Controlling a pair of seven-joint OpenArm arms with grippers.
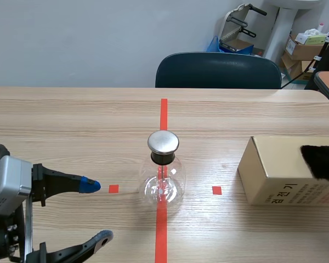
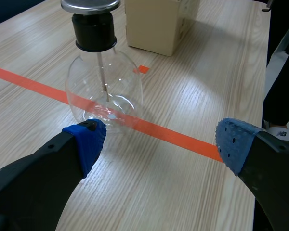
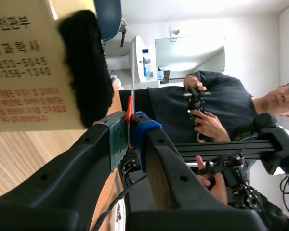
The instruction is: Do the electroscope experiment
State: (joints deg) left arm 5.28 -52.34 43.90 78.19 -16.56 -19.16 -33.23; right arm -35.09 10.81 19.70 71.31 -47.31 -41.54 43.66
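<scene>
Table (image 1: 55, 120): wood-grain, bears the flask and the box. Box (image 1: 274, 164): cardboard, stiff, at the table's right, serving as a rest. Flask (image 1: 162, 183): the electroscope, a clear glass globe with a black stopper and a metal cap (image 1: 163, 142), upright mid-table on the red tape line (image 1: 163, 112). It is judged light, slick and fragile, not for squeezing; the task likely needs only the cap approached, and if steadying is needed the stopper neck looks the safer hold. Fur (image 1: 321, 161): black and soft, lying on the box's top at its right end; likely to yield and slide when rubbed. Paddle (image 3: 129, 108): flat, thin, pale with an orange stretch, judged light, stiff and slippery. Right gripper (image 3: 130, 127): pads closed on the paddle, beside the fur. Left gripper (image 1: 98, 211): fingers spread wide, holding nothing, near left of the flask. The scene view gives the flask-to-box layout but no right gripper. Only the right wrist view shows the pinch, plus a person (image 3: 216, 106) behind. The left wrist view alone shows the flask's inner stem (image 2: 103, 72) closely.
</scene>
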